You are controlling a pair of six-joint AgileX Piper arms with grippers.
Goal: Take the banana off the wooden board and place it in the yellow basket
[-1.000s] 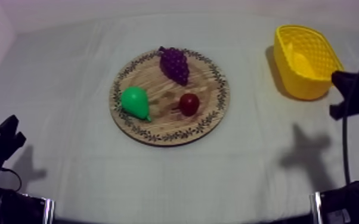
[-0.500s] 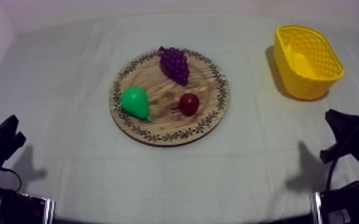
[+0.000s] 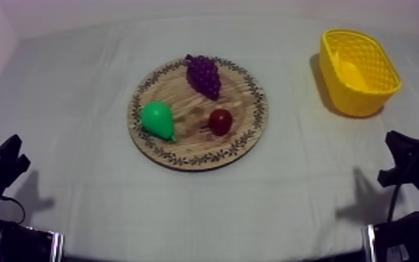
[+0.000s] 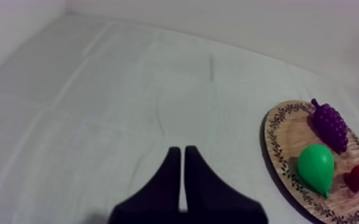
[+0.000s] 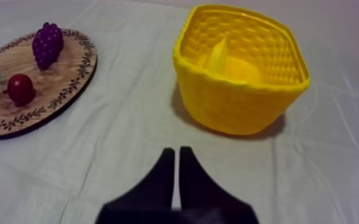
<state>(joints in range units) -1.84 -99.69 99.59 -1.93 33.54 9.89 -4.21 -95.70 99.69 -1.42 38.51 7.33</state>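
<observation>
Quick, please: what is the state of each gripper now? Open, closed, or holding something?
Left gripper: closed, fingers together, holding nothing.
Right gripper: closed, fingers together, holding nothing.

A green toy pear [image 3: 158, 118] lies on its side on the round wooden board, narrow end toward the top view's camera. A small red fruit [image 3: 220, 121] sits to the pear's right in that view, near it but not touching. A bunch of purple grapes [image 3: 204, 75] lies beyond the pear and to its right, also apart. The grey-white cloth spreads around the board, creased.
</observation>
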